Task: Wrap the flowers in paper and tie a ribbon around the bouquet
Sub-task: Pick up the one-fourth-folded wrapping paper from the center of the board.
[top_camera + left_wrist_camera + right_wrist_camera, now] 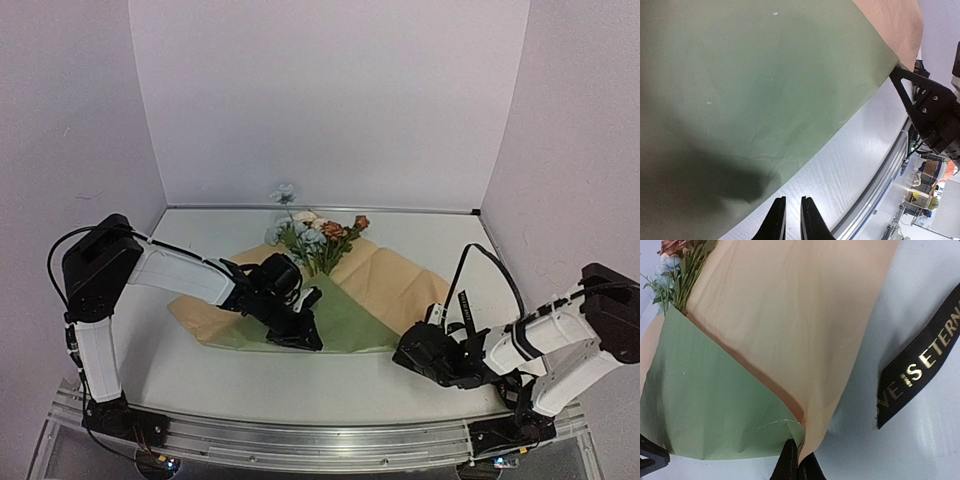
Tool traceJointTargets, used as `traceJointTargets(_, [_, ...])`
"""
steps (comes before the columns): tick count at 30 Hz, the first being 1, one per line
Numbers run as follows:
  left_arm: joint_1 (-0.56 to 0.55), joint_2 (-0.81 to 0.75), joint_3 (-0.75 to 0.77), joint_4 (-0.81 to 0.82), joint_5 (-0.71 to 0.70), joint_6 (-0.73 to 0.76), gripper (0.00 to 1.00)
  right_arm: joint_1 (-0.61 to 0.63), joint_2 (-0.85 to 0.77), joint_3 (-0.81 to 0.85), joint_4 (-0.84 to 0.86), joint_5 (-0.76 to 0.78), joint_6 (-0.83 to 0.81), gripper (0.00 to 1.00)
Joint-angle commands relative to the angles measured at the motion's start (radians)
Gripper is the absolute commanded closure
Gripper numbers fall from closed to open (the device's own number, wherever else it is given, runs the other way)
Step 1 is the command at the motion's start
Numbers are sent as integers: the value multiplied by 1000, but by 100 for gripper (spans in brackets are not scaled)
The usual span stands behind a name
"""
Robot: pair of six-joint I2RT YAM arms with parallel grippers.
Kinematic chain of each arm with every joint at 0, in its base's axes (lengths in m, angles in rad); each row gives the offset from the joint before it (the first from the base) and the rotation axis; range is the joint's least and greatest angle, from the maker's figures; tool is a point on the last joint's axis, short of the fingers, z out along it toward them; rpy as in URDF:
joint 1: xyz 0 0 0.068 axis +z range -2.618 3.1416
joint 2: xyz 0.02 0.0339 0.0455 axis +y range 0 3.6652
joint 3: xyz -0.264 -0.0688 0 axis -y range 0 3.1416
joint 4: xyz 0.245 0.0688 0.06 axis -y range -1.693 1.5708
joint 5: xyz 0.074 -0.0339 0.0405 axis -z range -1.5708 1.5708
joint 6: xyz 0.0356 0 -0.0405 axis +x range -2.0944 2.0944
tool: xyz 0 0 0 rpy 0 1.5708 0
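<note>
The paper [345, 318] lies across the table, its olive-green side folded over the tan reverse [385, 275]. The flowers [318, 235] stick out at its far end, stems hidden under the fold. My right gripper [400, 352] [799, 461] is shut on the paper's near corner [805, 437], where the green and tan layers meet. My left gripper [310, 340] [792, 202] rests low at the green fold's near edge, jaws nearly together with a slim empty gap. The black ribbon [920, 360], with gold lettering, lies flat on the table to the right of the paper.
White walls close in the table on three sides. A metal rail [300, 440] runs along the near edge. In the left wrist view the right gripper [932, 105] shows at the paper's corner [896, 64]. Bare tabletop [230, 375] lies in front of the paper.
</note>
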Motion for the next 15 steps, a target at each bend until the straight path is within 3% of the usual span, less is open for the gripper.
traceJointTargets(1, [5,-47,83,64,74,-54,86,-4,-108,2,-169,78,-61,100])
traceJointTargets(9, [7,57,104,57,62,-28,87,-3,-152,116,-347,76,-150,100])
traceJointTargets(15, [8,107,92,93,66,-28,87,0,-149,156,-374,57,-167,100])
